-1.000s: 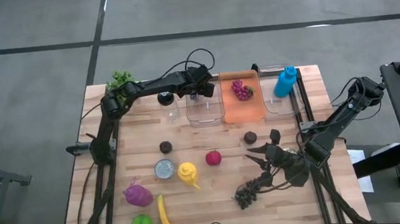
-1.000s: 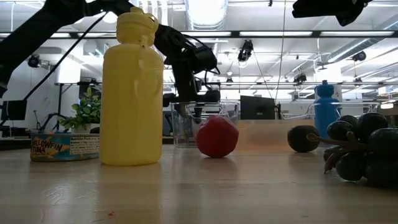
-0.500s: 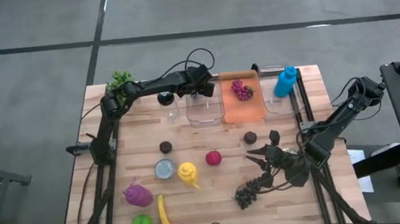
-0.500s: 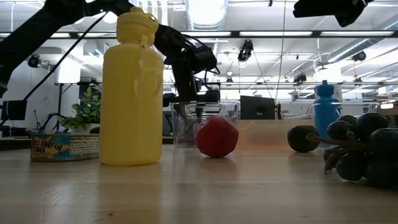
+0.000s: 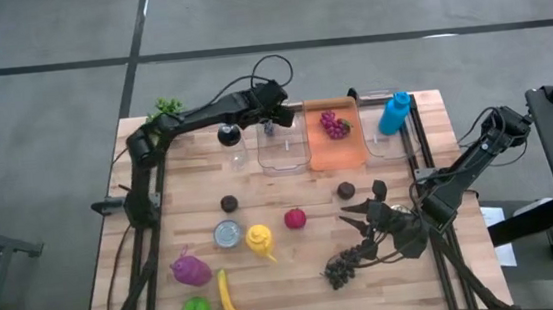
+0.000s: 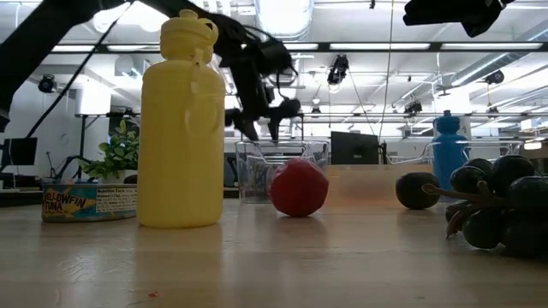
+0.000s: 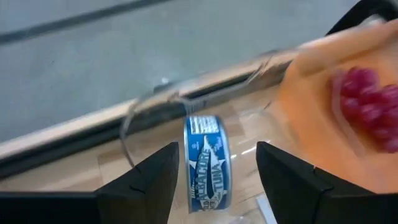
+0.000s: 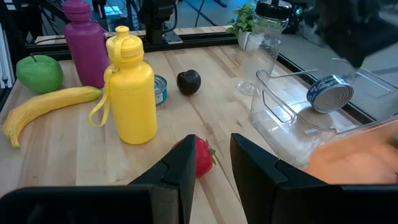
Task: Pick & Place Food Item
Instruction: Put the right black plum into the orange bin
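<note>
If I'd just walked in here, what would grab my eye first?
Probably the left gripper, open above a clear plastic bin at the table's far edge, with a blue tuna can lying on its side inside. Next, the tall yellow plastic bottle mid-table and the orange tray holding red grapes.

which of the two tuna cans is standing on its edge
The tuna can in the clear bin, tipped up on its rim under the open left gripper. The other can lies flat on the table.

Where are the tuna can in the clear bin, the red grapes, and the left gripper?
tuna can (image 7: 206, 163): left wrist view, on its blue label.
red grapes (image 5: 333, 124): high view, middle of the bunch.
left gripper (image 6: 260, 131): low view, between its fingertips.
</note>
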Tool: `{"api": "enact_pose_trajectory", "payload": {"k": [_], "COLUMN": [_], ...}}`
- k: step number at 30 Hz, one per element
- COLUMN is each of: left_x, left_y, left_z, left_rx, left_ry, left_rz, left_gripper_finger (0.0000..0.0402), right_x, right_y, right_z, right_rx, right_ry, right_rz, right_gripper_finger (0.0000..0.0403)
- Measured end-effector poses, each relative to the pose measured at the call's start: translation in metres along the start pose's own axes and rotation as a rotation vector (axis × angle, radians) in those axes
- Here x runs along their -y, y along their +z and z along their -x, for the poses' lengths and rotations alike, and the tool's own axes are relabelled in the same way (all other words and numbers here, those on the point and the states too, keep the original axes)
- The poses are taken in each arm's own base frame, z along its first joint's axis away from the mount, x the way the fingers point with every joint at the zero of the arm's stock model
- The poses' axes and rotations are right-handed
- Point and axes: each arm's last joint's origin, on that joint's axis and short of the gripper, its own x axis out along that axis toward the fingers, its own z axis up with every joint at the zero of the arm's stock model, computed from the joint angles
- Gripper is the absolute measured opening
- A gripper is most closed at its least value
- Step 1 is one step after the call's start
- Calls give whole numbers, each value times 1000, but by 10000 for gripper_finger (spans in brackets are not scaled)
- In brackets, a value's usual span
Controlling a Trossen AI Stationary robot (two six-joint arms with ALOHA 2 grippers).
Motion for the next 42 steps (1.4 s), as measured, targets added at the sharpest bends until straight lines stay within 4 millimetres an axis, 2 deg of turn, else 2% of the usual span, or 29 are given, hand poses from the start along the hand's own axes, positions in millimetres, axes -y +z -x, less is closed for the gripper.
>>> {"api": "enact_pose_trajectory", "payload": {"k": [6,10,16,23,30,35,42], "left_x": [3,14,41,70,84,80,64], "left_y": [12,7,-20,-75,-133,-165,-205], "left_z": [52,92,156,219,253,257,264], "left_rx": [90,159,275,362,321,283,288], "left_ry": [-83,-145,-209,-240,-325,-353,-350], "left_rz": [-85,-249,-446,-631,-778,-781,-741], "left_gripper_finger": [212,208,208,211,203,200,198], "right_x": [0,0,0,1,1,4,3], "right_y": [0,0,0,1,1,3,3], "right_z": [0,0,0,-1,-1,-4,-6], "right_rx": [1,2,3,7,7,-2,-119], "right_ry": [-2,-2,-2,-11,-12,-12,186], "right_rz": [6,6,5,4,2,14,63], "right_gripper_finger": [89,79,68,77,77,50,11]}}
